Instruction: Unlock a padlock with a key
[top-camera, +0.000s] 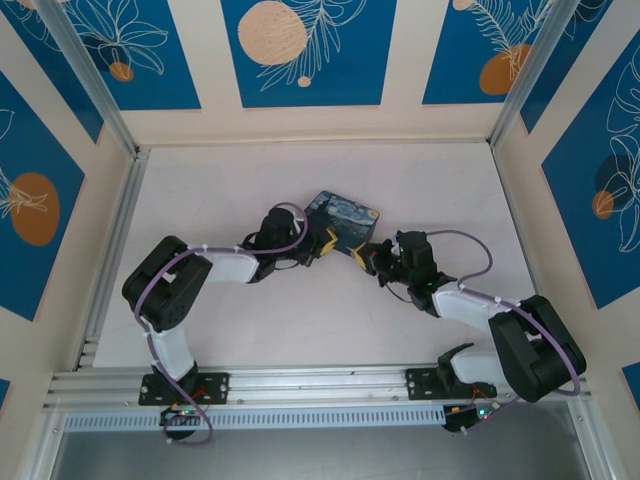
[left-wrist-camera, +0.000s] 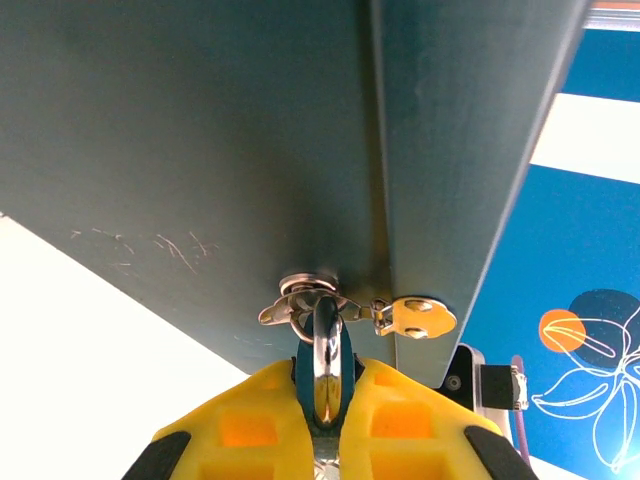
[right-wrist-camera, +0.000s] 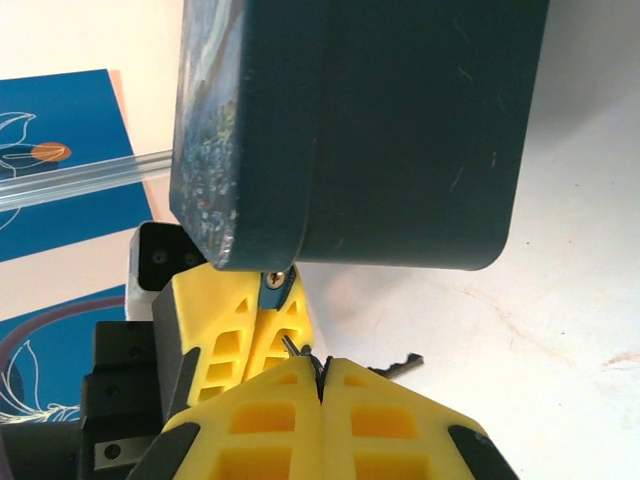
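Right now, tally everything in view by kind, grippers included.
Box: 1
Padlock: 1
Keys: 2
Grippers: 2, left gripper and right gripper
Total: 6

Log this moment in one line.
left gripper shut on padlock at box hasp | right gripper shut on key | key not inserted

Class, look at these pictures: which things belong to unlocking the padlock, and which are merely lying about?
Belong: padlock, gripped by the left claw; key, pinched in the right claw.
Lying about: painted box, though the padlock hangs from its latch; white table.
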